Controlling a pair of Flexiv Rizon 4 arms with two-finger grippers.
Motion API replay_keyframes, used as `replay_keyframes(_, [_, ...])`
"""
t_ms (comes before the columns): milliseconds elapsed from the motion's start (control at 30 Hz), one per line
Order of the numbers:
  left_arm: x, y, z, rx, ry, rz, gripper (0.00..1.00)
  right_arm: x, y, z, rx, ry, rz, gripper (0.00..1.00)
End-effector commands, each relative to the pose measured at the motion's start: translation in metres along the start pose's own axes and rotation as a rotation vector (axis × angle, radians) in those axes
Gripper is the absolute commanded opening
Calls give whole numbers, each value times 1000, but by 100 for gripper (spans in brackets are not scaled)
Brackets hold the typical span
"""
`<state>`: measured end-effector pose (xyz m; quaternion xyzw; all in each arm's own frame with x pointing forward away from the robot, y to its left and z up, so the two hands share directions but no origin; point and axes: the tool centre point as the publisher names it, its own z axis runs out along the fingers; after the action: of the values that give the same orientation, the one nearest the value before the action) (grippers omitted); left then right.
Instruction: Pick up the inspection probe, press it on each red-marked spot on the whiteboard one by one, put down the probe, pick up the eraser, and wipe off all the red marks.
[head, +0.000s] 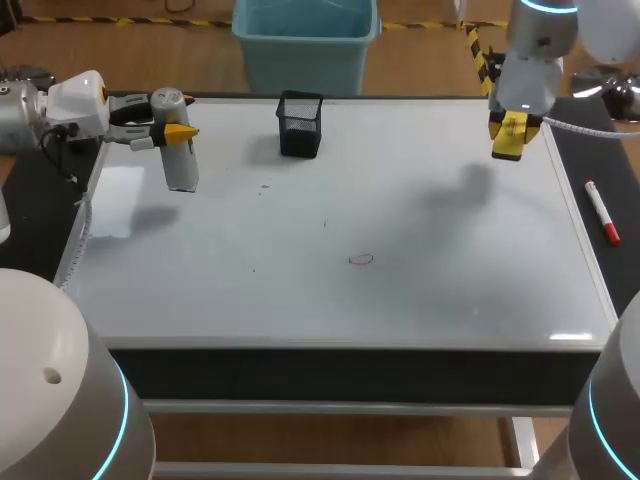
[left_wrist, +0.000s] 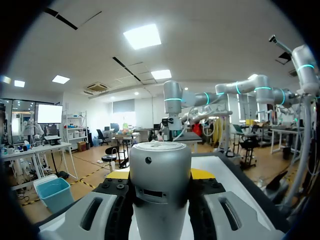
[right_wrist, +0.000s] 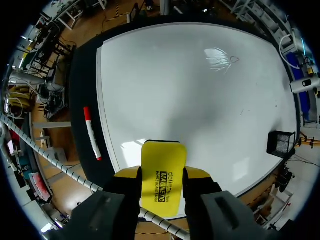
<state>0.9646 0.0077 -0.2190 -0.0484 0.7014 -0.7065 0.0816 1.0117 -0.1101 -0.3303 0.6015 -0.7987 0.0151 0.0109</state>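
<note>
One red mark (head: 360, 260) visible, frame centre. Right hand (head: 514, 133) pinches eraser (right_wrist: 163, 175): lower flat, wipe across fully. Left hand (head: 178, 130) pinches probe (head: 181, 170); keep clear.

The left arm (head: 40, 105), entering at 9 o'clock, is cased in silver and white, with an orange spot noted on the wrist shell. A black cable (head: 62, 150) is looped beneath. The right arm (head: 535, 45) is cased in white-grey, with a cyan ring at 12 o'clock. A ribbed white conduit (head: 590, 128) is run beside it. Grey domes with cyan rings are seen at 7 and 5 o'clock. Black fingers with yellow tips are fitted to the left end effector (head: 180, 116) and the right end effector (head: 512, 135). Grey slotted housings are seen.
</note>
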Motion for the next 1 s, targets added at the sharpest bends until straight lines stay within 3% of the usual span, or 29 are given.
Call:
replay_keyframes(33, [1,-1,0,1,-3,3,0,1,0,-1,3,1,-2,0])
replay_keyframes(233, [1,-1,0,1,-3,3,0,1,0,-1,3,1,-2,0])
replay_keyframes(433, [31,-23,26,34,69,64,0,1,0,-1,3,1,-2,0])
replay_keyframes(633, [76,-34,75,52,215,88,0,1,0,-1,3,1,-2,0])
replay_keyframes(1000, [163,-20,165,143,468,15,0,1,0,-1,3,1,-2,0])
